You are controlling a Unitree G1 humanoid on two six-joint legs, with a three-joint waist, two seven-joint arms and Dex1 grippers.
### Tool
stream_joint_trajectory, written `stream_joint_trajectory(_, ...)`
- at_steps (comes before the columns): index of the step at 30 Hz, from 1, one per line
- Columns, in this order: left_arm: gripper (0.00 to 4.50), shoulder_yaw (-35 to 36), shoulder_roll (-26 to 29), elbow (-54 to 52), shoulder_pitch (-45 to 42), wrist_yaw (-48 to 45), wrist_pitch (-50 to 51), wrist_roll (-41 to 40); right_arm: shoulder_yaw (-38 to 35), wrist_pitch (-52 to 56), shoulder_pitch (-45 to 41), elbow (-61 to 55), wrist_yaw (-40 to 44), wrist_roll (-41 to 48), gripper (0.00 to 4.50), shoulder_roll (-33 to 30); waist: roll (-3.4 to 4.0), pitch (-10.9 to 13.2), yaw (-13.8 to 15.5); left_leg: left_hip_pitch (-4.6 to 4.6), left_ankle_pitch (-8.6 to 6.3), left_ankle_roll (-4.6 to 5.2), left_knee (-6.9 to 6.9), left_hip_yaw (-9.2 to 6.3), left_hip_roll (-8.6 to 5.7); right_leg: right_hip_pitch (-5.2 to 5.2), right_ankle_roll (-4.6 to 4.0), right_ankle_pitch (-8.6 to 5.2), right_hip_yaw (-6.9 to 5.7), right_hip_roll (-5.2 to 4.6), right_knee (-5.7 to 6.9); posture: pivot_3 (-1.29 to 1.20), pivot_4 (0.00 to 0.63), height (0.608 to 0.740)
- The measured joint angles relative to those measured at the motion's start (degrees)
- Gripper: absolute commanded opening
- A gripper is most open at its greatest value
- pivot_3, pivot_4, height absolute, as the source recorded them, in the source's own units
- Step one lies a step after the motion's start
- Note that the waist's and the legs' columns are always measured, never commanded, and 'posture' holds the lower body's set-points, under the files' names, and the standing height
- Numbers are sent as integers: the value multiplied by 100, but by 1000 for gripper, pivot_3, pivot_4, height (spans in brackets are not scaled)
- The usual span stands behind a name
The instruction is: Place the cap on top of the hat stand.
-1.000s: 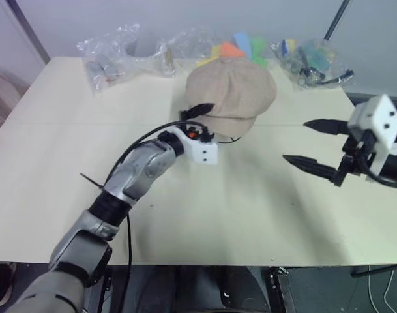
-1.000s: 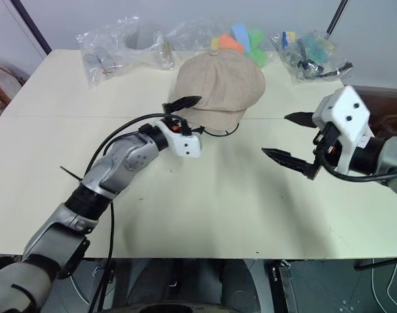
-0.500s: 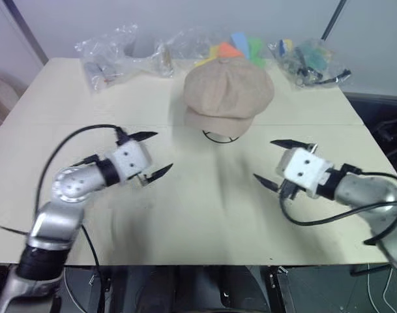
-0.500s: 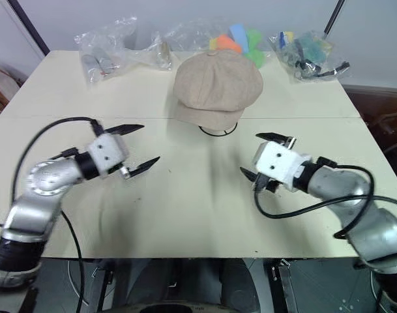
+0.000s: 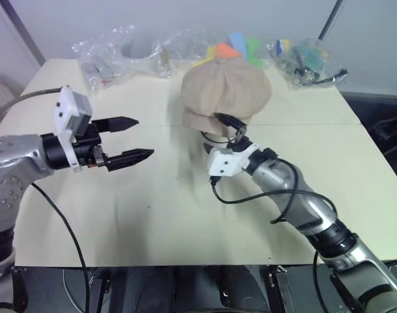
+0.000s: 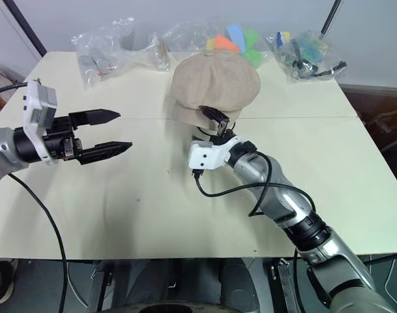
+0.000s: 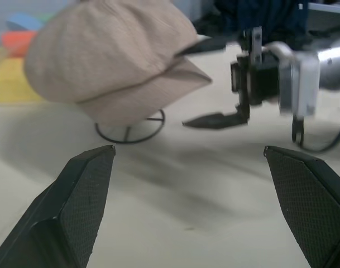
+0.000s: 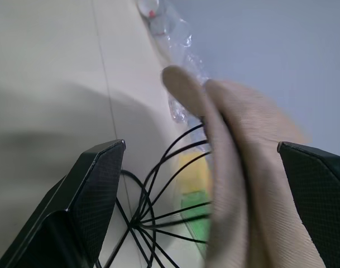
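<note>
The beige cap (image 5: pixel 227 91) sits over the black wire hat stand, whose ring base (image 7: pixel 129 129) shows under the brim on the table (image 5: pixel 172 222). My right gripper (image 5: pixel 221 134) is open at the cap's front. One finger lies over the brim (image 8: pixel 186 95) and the other is low, beside the stand's wires (image 8: pixel 164 206). My left gripper (image 5: pixel 142 137) hangs open over the table well to the left of the cap, pointing toward it, with nothing between its fingers.
Clear plastic bags line the table's far edge: one with grey items (image 5: pixel 105 57), one with colourful pieces (image 5: pixel 234 45) right behind the cap, and one at the far right (image 5: pixel 306 55). A cable loops from the right wrist onto the table (image 5: pixel 250 195).
The left gripper pulled away from the cap's brim, went left and rolled. The right gripper swung in from the right to the brim. The cap stayed on the stand.
</note>
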Motion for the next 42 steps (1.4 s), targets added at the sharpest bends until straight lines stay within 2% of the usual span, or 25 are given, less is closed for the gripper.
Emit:
stream_joint_trajectory(2, 4500, -7, -1, 23, -76, 46, -1, -2, -4, -76, -37, 153, -67, -129, 3152, 52, 0, 0, 0, 1, 0, 0, -1, 0, 0, 0, 0, 0, 0, 0, 1, 0, 150, 740)
stream_joint_trajectory(7, 4500, -57, -8, 157, -245, 119, -22, 9, -84, -179, -8, 241, -133, -256, 341, 156, 0, 0, -9, 1, 0, 0, -2, 0, 0, -1, 0, 0, 1, 0, 2, 0, 150, 740)
stream_joint_trajectory(8, 4500, -84, -7, 178, -245, 121, -31, 22, -137, -197, -9, 236, -170, -275, 56, 180, 0, 0, -12, 1, 0, 0, -2, 0, 0, -1, 0, 0, 1, 1, 3, 0, 150, 740)
stream_joint_trajectory(15, 4500, -186, -23, 225, -247, 147, -108, 82, -472, -447, -9, 92, -65, -180, 56, 185, 0, 0, -9, 2, 0, 0, -2, 0, 0, -1, 0, 0, 1, 1, 4, 0, 150, 740)
stream_joint_trajectory(20, 4500, -193, -26, 261, -247, 154, -151, 101, -935, -1331, -17, 112, 221, 539, 56, -270, 0, 0, -10, 2, 0, 0, -3, 1, 0, 0, 0, 0, 2, 0, 4, 0, 150, 740)
stream_joint_trajectory(24, 4500, -195, -35, 346, -247, 153, -224, 101, -1027, -2559, -275, 959, 403, 983, 56, -707, 0, 0, -27, 8, 0, 0, -7, 3, 1, 1, 0, 0, 4, 0, 4, 0, 150, 740)
stream_joint_trajectory(27, 4500, -197, -47, 374, -248, 157, -244, 101, -1029, -3097, -442, 1569, 439, 1074, 56, -758, 0, 0, -31, 9, 0, 0, -11, 5, 2, -1, -1, -1, 6, 0, 3, 0, 150, 740)
stream_joint_trajectory(29, 4500, -203, -75, 374, -263, 176, -254, 98, -937, -3899, -817, 2514, 393, 1088, 56, -754, 0, 1, -37, 13, 0, -1, -11, 11, 1, 2, -1, 0, 12, 0, 3, 0, 150, 740)
stream_joint_trajectory(33, 4500, -201, -74, 368, -263, 177, -254, 86, -927, -4581, -1198, 3617, 247, 1074, 56, -654, 0, 1, -39, 26, 1, -1, -13, 11, 2, 11, -2, -1, 14, 0, 3, 0, 150, 740)
stream_joint_trajectory(37, 4500, -198, -65, 367, -263, 170, -253, 79, -919, -4774, -1310, 4126, 214, 1021, 1524, -613, 0, 1, -27, 25, 1, -1, -13, 12, 1, 12, -2, 0, 16, 0, 3, 0, 150, 740)
stream_joint_trajectory(39, 4500, -198, -48, 367, -262, 159, -253, 79, -920, -4764, -1279, 4187, 275, 1023, 2672, -610, 0, 1, -32, 25, 1, -1, -13, 12, 1, 11, -2, 0, 17, 0, 3, 0, 150, 740)
stream_joint_trajectory(42, 4500, -197, -19, 372, -263, 138, -253, 80, -951, -4690, -1098, 4017, 275, 992, 4158, -676, 1, 2, -29, 25, 1, -1, -15, 12, 2, 10, -2, 0, 16, 0, 3, 0, 150, 740)
